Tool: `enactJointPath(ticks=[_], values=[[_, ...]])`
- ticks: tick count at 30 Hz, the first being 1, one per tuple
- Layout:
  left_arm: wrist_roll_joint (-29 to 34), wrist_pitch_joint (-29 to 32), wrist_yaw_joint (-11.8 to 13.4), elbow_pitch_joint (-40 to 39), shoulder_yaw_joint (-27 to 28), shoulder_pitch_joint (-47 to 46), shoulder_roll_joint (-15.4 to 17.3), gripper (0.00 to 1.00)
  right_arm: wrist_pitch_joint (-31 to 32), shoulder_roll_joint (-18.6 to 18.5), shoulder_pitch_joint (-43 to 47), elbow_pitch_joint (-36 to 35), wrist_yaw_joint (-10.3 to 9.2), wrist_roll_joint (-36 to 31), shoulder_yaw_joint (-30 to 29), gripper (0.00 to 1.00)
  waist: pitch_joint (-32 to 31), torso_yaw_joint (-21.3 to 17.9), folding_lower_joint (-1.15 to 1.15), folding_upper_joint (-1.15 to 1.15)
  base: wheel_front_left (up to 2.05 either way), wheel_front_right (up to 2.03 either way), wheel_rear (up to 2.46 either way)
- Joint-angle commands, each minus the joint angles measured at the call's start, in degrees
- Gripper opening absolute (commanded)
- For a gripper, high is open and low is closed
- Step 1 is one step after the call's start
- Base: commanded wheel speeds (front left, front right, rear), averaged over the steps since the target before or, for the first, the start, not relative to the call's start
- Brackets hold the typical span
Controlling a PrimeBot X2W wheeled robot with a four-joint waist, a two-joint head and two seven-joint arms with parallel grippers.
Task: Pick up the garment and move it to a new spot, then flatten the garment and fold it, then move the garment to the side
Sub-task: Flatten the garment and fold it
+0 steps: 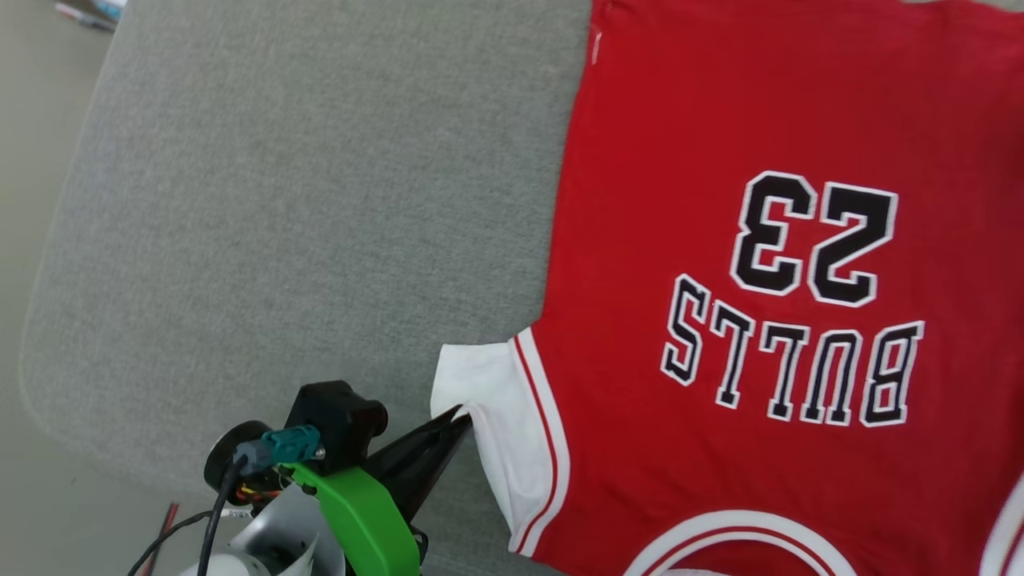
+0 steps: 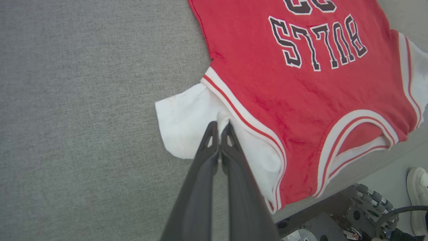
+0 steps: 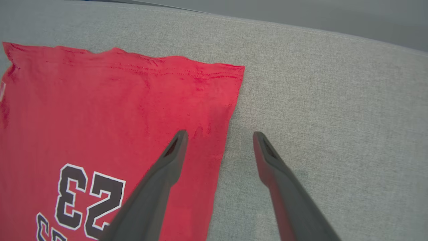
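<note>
Here I am at the grey pad [image 1: 320,200], and the red shirt [image 1: 784,312] lies spread flat on it, front up. It takes the pad's right part and leaves the left part bare. The collar sits at the pad's near edge and the hem points toward the far edge, so the number and letters read upside down to me.

My left pincer [image 2: 220,125] is closed, fingers pressed together. There is a small fold of the white sleeve [image 2: 180,130] nipped between the tips, close to the pad's near edge. The rest of that sleeve lies on the pad, and its striped trim is just beside my fingers.

My right pincer [image 3: 219,134] is spread wide with nothing in it. It is toward the far side of the pad, one finger over red cloth and the other over bare pad. Neither finger touches down.

A white shoe [image 2: 418,197] stands on the floor beyond the pad's near edge.
</note>
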Motion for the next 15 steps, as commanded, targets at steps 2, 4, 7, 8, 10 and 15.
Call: enactJointPath(ticks=[2, 4, 7, 8, 10, 15], values=[[0.47, -0.16, 0.08, -0.17, -0.2, -1.38, -0.67, 0.0, 1.02, -0.03, -2.01, 1.9, -0.04, -2.53, -0.67, 1.0, 6.09, 5.94, -0.01, 0.0, 0.0, 0.0, 0.0], [0.57, -0.35, -0.11, 0.12, -0.36, -1.64, -1.04, 0.0, 1.31, 0.11, -3.18, 3.63, -0.04, -4.0, -1.7, 1.0, 6.75, 6.66, -0.01, 0.0, 0.0, 0.0, 0.0], [0.58, -0.77, -0.41, 0.71, -0.68, -1.86, -1.81, 0.0, 1.49, -0.42, -4.1, 5.29, -0.04, -5.99, -1.86, 1.0, 7.57, 7.62, -0.01, 0.0, 0.0, 0.0, 0.0], [0.41, -1.04, -0.48, 0.94, -0.77, -1.81, -2.23, 0.0, 1.56, -0.59, -4.32, 5.81, -0.04, -6.45, -1.78, 1.0, 7.85, 7.91, -0.01, 0.0, 0.0, 0.0, 0.0], [0.39, -1.49, -0.65, 1.43, -1.02, -1.74, -2.77, 0.0, 1.65, -0.58, -4.51, 6.86, -0.04, -6.99, -2.09, 1.0, 8.15, 8.35, -0.01, 0.0, 0.0, 0.0, 0.0], [0.36, -2.29, -1.03, 2.54, -1.29, -1.82, -3.55, 0.0, 2.69, -1.12, -3.16, 8.43, -0.04, -7.54, -1.2, 1.0, 8.65, 9.25, -0.01, 0.0, 0.0, 0.0, 0.0]])
